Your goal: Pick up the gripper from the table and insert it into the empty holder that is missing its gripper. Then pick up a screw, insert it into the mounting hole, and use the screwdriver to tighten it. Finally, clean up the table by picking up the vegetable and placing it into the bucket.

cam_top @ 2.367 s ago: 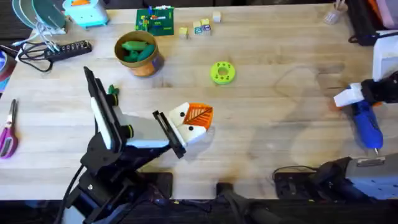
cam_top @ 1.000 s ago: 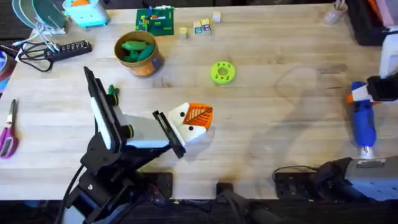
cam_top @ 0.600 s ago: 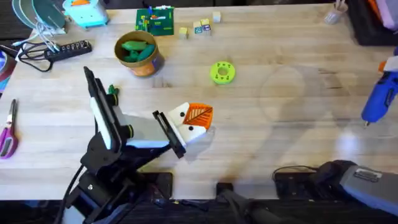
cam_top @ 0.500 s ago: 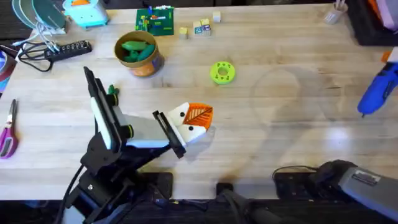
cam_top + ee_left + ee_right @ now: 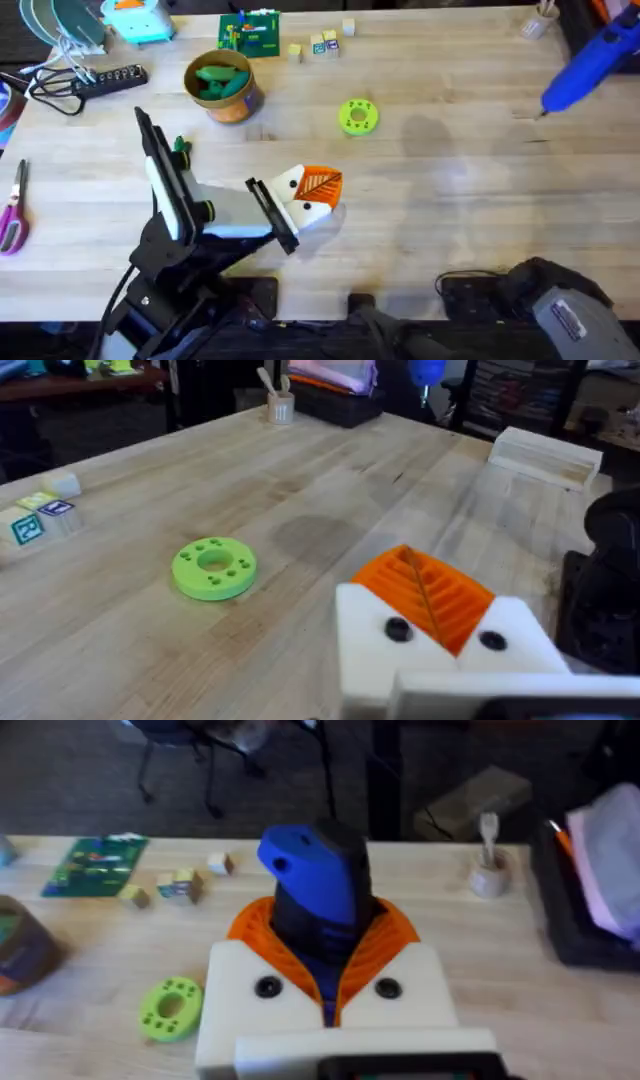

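Observation:
My right gripper [image 5: 325, 948] is shut on the blue screwdriver [image 5: 583, 66], which hangs tilted over the table's [image 5: 450, 200] far right, dark tip down. My left gripper [image 5: 318, 190] rests mid-table, shut, with nothing between its fingers. Its white holder blocks [image 5: 440, 660] both carry orange ribbed pads [image 5: 425, 590], pressed together, with a dark screw head [image 5: 397, 628] in each block. The small dark green vegetable [image 5: 181, 147] lies beside the left arm. The tan bucket [image 5: 226, 88] at the back left holds larger green pieces. A loose gripper pad and a loose screw are out of view.
A yellow-green ring disc [image 5: 358, 116] lies in the middle. Scissors [image 5: 12, 215] and a power strip [image 5: 100, 80] are at the left. A green circuit board [image 5: 250, 32] and small blocks [image 5: 322, 44] line the far edge. A cup [image 5: 538, 22] stands far right.
The right gripper has lifted the screwdriver off the table at the right edge and carried it up toward the far right. The left arm has not moved.

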Motion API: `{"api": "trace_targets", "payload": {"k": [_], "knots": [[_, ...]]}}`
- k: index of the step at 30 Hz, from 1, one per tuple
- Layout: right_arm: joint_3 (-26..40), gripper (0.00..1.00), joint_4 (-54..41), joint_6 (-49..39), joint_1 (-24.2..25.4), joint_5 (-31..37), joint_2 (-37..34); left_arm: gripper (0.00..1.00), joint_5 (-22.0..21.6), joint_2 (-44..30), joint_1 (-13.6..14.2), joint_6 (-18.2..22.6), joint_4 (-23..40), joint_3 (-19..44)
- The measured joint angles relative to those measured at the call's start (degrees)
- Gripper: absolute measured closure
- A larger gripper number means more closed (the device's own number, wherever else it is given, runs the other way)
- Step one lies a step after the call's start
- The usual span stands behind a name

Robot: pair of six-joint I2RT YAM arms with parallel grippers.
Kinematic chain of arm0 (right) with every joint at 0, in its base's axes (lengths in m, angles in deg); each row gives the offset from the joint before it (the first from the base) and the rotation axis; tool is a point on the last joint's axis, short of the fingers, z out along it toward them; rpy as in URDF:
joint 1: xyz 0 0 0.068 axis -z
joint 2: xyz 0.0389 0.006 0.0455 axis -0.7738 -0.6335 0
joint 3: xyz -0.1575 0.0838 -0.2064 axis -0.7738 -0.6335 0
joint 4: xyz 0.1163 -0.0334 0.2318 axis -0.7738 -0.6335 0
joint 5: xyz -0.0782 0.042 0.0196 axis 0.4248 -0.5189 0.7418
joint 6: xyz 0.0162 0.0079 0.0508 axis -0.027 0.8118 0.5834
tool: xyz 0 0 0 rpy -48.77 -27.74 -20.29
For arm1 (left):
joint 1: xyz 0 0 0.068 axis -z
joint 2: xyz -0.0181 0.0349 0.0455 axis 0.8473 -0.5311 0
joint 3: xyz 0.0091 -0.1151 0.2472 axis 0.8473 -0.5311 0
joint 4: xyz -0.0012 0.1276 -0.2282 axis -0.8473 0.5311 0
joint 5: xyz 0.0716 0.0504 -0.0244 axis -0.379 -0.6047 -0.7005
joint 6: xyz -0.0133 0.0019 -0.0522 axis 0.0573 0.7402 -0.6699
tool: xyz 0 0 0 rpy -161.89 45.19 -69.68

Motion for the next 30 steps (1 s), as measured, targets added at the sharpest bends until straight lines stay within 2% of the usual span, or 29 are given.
{"api": "trace_targets", "payload": {"k": [5,11,19,26,30], "knots": [[-6.15,0.978,9.38,7.38,-10.02,-2.62,6.81,0.995,0.00,0.02,0.00,0.00,0.01,0.00],[-8.53,0.978,17.13,11.60,-26.53,-3.91,8.03,0.995,0.00,0.00,0.00,0.00,0.01,0.00],[-8.63,0.978,33.00,13.01,-46.20,-4.43,3.02,0.995,0.00,0.00,0.00,0.00,0.00,0.00],[-8.63,0.978,43.04,13.04,-58.96,-4.69,-3.57,0.995,0.00,0.00,0.00,0.00,0.00,0.00],[-8.63,0.978,48.14,13.06,-64.12,-4.82,-8.23,0.995,0.00,0.01,0.00,0.00,0.00,0.00]]}}
